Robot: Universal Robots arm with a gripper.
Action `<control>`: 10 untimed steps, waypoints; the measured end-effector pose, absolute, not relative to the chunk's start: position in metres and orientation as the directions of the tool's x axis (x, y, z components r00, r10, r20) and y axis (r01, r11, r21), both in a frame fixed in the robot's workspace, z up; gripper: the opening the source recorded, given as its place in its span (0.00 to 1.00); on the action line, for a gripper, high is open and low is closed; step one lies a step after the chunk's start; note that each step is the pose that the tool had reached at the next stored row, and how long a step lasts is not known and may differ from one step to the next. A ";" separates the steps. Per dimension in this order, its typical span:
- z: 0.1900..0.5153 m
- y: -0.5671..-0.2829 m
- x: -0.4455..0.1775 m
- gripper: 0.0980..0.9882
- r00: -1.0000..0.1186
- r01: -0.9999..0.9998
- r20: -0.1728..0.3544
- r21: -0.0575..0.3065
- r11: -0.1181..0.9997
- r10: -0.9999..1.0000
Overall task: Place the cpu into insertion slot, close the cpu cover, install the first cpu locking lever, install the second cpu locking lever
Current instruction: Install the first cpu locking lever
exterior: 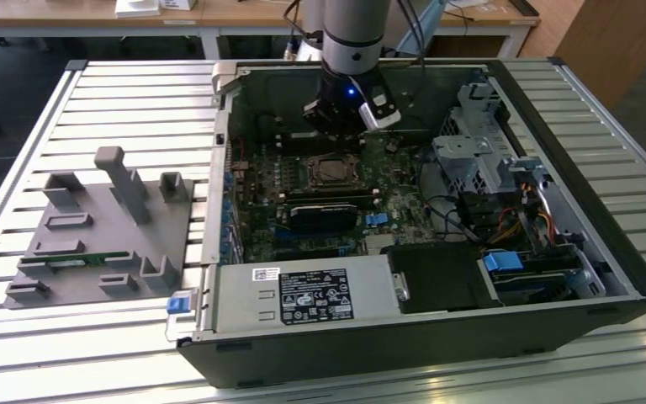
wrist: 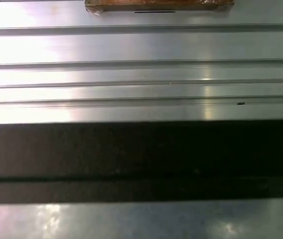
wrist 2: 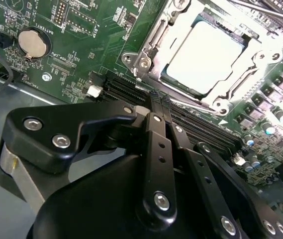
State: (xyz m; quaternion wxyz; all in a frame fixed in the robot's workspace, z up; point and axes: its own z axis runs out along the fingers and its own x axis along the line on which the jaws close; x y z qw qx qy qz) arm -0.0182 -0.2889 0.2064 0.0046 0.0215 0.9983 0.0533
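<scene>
In the second wrist view the cpu [wrist 2: 208, 55] shows its dull silver top lying flat inside the insertion slot [wrist 2: 136, 59] on the green board. The cpu cover [wrist 2: 229, 93], a silvery frame, lies around the chip's edges. My gripper [wrist 2: 160, 102] hangs a little off the slot, over the long black memory slots [wrist 2: 196, 124], fingers shut together with nothing between them. In the exterior view the gripper [exterior: 340, 133] hovers inside the open computer case, just beyond the slot [exterior: 309, 162] on its far side. How the locking levers stand I cannot tell.
A black heatsink block [exterior: 323, 215] lies just in front of the slot. A power supply [exterior: 300, 295] fills the case's near side, and a drive cage [exterior: 469, 151] with cables stands at the exterior view's right. A grey fixture [exterior: 98, 227] sits on the slatted table at the left.
</scene>
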 end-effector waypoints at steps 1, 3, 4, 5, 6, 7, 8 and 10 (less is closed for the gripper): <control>0.205 -0.289 -0.018 0.01 -0.999 0.043 -0.007 0.106 0.993 0.043; 0.204 -0.289 -0.018 0.01 -0.999 0.043 -0.006 0.106 0.993 0.044; 0.203 -0.289 -0.018 0.01 -0.999 0.043 -0.006 0.105 0.994 0.044; 0.202 -0.289 -0.018 0.01 -0.999 0.043 -0.006 0.105 0.994 0.044; 0.201 -0.289 -0.018 0.01 -0.999 0.043 -0.006 0.105 0.994 0.043; 0.201 -0.289 -0.018 0.01 -0.999 0.043 -0.005 0.105 0.994 0.043; 0.200 -0.289 -0.018 0.01 -0.999 0.043 -0.005 0.104 0.994 0.044; 0.199 -0.289 -0.018 0.01 -0.999 0.043 -0.005 0.104 0.994 0.044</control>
